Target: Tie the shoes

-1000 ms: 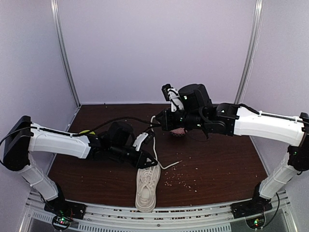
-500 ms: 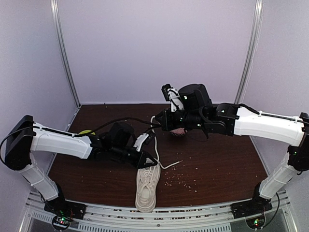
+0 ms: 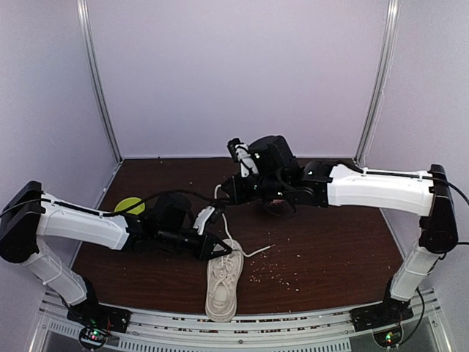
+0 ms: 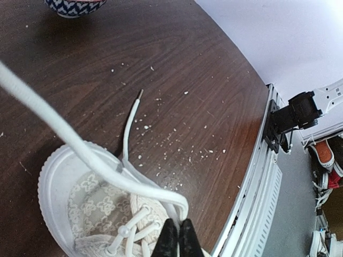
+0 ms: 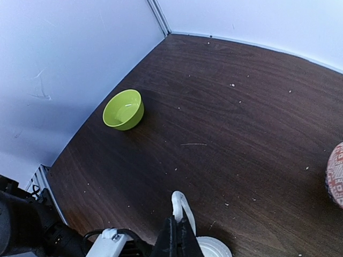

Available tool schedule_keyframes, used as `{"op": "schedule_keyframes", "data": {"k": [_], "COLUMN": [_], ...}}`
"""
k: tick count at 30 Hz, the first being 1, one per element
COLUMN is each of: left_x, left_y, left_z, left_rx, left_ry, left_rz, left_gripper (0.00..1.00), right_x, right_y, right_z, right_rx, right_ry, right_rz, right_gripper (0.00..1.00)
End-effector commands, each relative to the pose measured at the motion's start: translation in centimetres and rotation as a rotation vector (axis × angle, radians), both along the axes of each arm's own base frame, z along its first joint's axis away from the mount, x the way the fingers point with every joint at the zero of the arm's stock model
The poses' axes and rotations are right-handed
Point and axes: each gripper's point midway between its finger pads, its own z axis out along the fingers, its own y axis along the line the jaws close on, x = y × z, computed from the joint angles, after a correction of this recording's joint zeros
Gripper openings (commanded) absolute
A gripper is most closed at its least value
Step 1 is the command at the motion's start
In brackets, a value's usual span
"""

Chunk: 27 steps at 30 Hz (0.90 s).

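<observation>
The cream shoe [image 3: 223, 282] lies at the table's front middle, toe toward the far side. My left gripper [image 3: 220, 251] is over its laced part, shut on a loop of white lace [image 4: 134, 182], with the shoe [image 4: 86, 203] right below my left gripper [image 4: 175, 233]. My right gripper [image 3: 223, 189] hangs farther back and above, shut on another lace loop [image 5: 179, 206] that runs taut down to the shoe. In the right wrist view my right gripper [image 5: 177, 230] is above the shoe's toe [image 5: 214, 247]. A loose lace end [image 3: 260, 251] lies on the table.
A green bowl [image 3: 130, 206] sits left of the shoe, also seen as the green bowl [image 5: 123, 110]. A patterned bowl [image 5: 335, 174] is at the right, mostly hidden under the right arm in the top view. White crumbs [image 3: 275, 273] dot the wood. A metal rail [image 3: 293, 319] edges the front.
My left gripper has shut on the lace loop. The right arm has swung left with its lace, pulling the strand taut. The green bowl shows more.
</observation>
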Motion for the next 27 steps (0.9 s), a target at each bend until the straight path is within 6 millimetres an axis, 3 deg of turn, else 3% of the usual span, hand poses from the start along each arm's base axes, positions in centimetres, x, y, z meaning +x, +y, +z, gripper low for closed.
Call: {"op": "schedule_keyframes", "data": {"k": [1, 2, 4, 8, 13, 15, 16, 17, 18, 21, 24, 27], "left_x": [0.5, 0.5, 0.6, 0.7, 0.8, 0.8, 0.8, 0.8, 0.8, 0.9, 0.9, 1.0], "left_y": [-0.1, 0.0, 0.1, 0.2, 0.4, 0.4, 0.4, 0.4, 0.4, 0.4, 0.5, 0.7], "left_z": [2.3, 2.2, 2.3, 2.3, 2.4, 2.5, 2.5, 2.5, 2.6, 2.5, 2.4, 2.3], "left_rx": [-0.113, -0.117, -0.132, -0.15, -0.151, -0.147, -0.145, -0.147, -0.147, -0.142, -0.141, -0.129], "left_ry": [-0.031, -0.026, -0.018, -0.001, 0.005, 0.011, 0.014, 0.015, 0.015, 0.015, 0.02, 0.021], "left_rz": [0.05, 0.059, 0.075, 0.1, 0.116, 0.12, 0.121, 0.121, 0.12, 0.122, 0.131, 0.136], "left_gripper": [0.0, 0.0, 0.0, 0.0, 0.0, 0.0, 0.0, 0.0, 0.0, 0.0, 0.0, 0.0], "right_x": [0.4, 0.5, 0.7, 1.2, 0.0, -1.7, -2.5, -3.8, -4.5, -6.7, -7.5, -8.0], "right_y": [2.8, 3.1, 2.9, 0.3, -5.0, -6.6, -6.7, -7.3, -7.1, -8.2, -8.6, -8.3], "right_z": [-1.9, -2.8, -3.5, -3.3, -5.4, -8.1, -8.3, -10.0, -9.9, -13.0, -14.8, -15.3], "right_rx": [0.029, 0.022, 0.007, 0.009, -0.033, -0.075, -0.073, -0.091, -0.068, -0.061, -0.031, -0.013], "right_ry": [0.048, 0.058, 0.058, 0.038, 0.012, 0.018, 0.011, 0.025, 0.013, 0.032, 0.062, 0.095], "right_rz": [0.06, 0.065, 0.061, 0.038, 0.052, 0.101, 0.141, 0.183, 0.22, 0.285, 0.288, 0.306], "right_gripper": [0.09, 0.28, 0.5, 0.69, 0.74, 0.73, 0.73, 0.72, 0.71, 0.7, 0.69, 0.68]}}
